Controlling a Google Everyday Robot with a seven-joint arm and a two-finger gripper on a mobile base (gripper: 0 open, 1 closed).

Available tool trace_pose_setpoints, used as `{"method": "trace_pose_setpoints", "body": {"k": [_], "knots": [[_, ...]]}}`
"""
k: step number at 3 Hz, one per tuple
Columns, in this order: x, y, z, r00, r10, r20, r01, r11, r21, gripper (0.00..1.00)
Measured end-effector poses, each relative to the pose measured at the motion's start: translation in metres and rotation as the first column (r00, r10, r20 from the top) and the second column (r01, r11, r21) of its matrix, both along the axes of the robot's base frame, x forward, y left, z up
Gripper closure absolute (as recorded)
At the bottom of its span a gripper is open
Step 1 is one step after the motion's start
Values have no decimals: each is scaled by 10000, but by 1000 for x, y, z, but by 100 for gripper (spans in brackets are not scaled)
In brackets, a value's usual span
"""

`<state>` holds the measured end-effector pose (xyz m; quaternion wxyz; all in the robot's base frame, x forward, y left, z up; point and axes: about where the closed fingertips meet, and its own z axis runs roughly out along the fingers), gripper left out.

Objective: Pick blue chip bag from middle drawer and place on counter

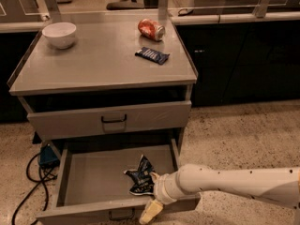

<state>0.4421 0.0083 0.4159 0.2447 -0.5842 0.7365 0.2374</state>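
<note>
- A crumpled dark navy foil chip bag [140,177] lies in the right-front part of the open wide grey metal middle drawer [89,179], standing half on edge, one corner poking up towards the back.
- The robot's cream two-finger gripper [151,196] sits low at the bag's right-hand lower edge. It reaches in over the drawer's front right corner on a white arm [234,184] that enters from the right.
- The jaws look spread rather than clamped. One pale finger [150,212] splays down and left over the drawer's front wall, apart from the foil, and the other is hidden against the bag.
- The bag therefore appears to sit at or just inside the mouth of the jaws, not pinched between them.
- By the look of it, the bag is light, thin and springy, with slick foil that will crumple and may slide under a shallow grip.
- The best hold is probably across a bunched fold or the sealed edge nearest the gripper, taken deep enough that the foil cannot slip free.
- Above, the flat grey counter [93,64] carries a white bowl [59,34], a crushed red can [151,29] and a small flat blue bar wrapper [152,55].
- Bare grey surface shows at its centre and front.
</note>
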Motion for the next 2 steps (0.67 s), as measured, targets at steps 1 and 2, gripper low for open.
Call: {"method": "trace_pose_setpoints", "body": {"k": [1,2], "knots": [[13,4,3,9962,-865,127,861,9958,305,0],[13,4,3,9962,-865,127,861,9958,305,0]]}}
